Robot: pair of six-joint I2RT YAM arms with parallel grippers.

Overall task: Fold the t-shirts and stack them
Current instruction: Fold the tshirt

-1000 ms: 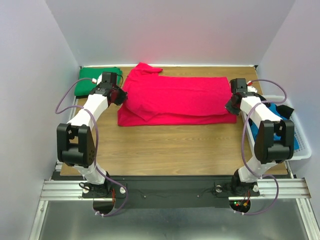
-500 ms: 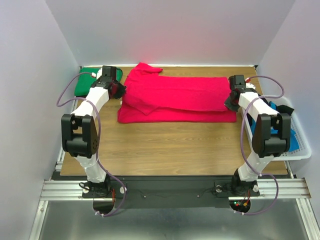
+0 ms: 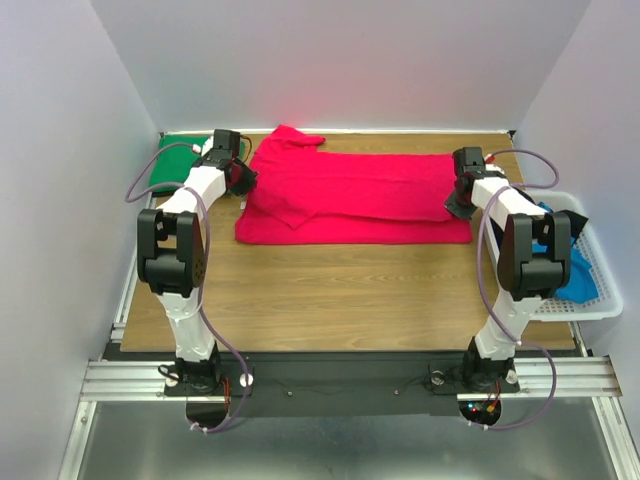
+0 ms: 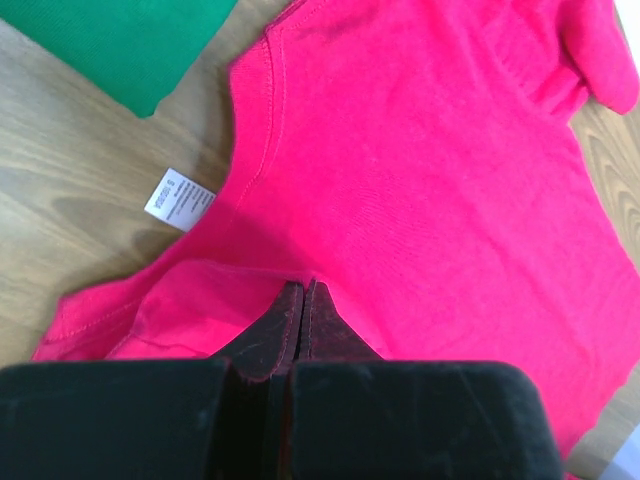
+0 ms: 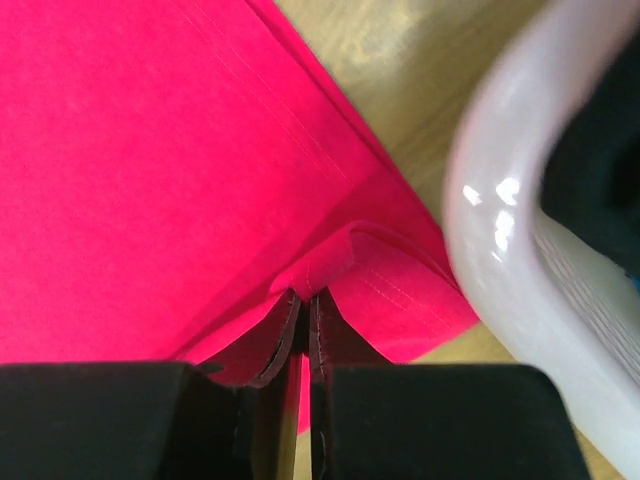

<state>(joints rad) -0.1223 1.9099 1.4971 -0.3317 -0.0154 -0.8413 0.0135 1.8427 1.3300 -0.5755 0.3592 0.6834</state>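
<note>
The crimson red t-shirt (image 3: 350,195) lies spread across the back of the table, partly folded lengthwise, with one sleeve at the back left. My left gripper (image 3: 243,181) is shut on its left edge, pinching a fold of red cloth (image 4: 300,285) near the collar. My right gripper (image 3: 455,200) is shut on its right edge, pinching the hem (image 5: 320,275). The emerald green t-shirt (image 3: 170,165) lies folded at the back left corner, also in the left wrist view (image 4: 130,45). The bright blue t-shirt (image 3: 580,280) and the black t-shirt (image 3: 565,222) lie in the basket.
The white slatted basket (image 3: 600,305) stands at the table's right edge, and its rim (image 5: 520,240) is close beside my right gripper. A white care label (image 4: 178,197) sticks out of the red shirt onto the wood. Grey walls close in three sides.
Both grippers have moved toward the back of the table, carrying the red shirt's two ends with them. The folded upper layer has shifted back a little.
</note>
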